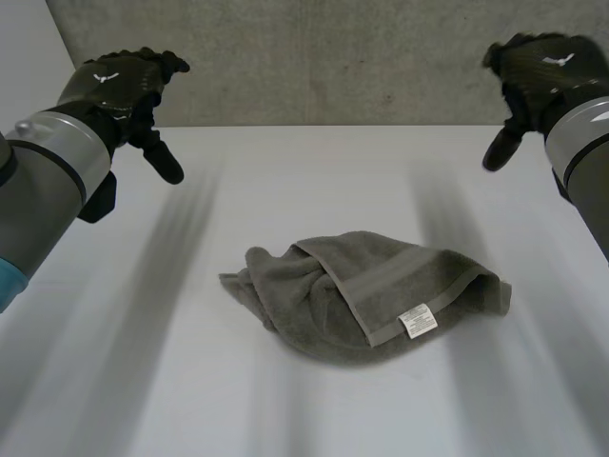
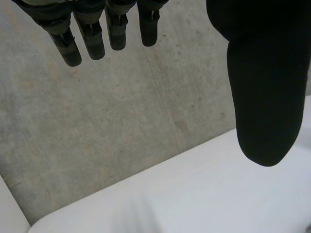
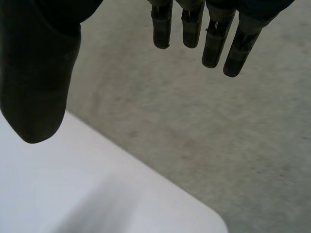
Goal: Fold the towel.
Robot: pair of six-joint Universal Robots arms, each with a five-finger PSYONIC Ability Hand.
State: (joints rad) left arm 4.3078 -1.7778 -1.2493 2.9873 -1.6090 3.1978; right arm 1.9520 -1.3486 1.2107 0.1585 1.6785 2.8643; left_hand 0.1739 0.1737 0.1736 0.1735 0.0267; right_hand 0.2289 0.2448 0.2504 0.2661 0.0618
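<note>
The grey towel [image 1: 366,295] lies crumpled mid-table, its folds hiding most edges except 1 hem with a white label [image 1: 418,320], while the left hand [image 1: 119,90] and right hand [image 1: 538,71] hang raised well apart from it, fingers straight and holding nothing, above the white table [image 1: 143,381] before a concrete floor [image 1: 314,57].

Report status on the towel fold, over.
Left hand open, aloft. Right hand open, aloft. Towel crumpled at centre of table, label up, untouched. No obstruction seen.
</note>
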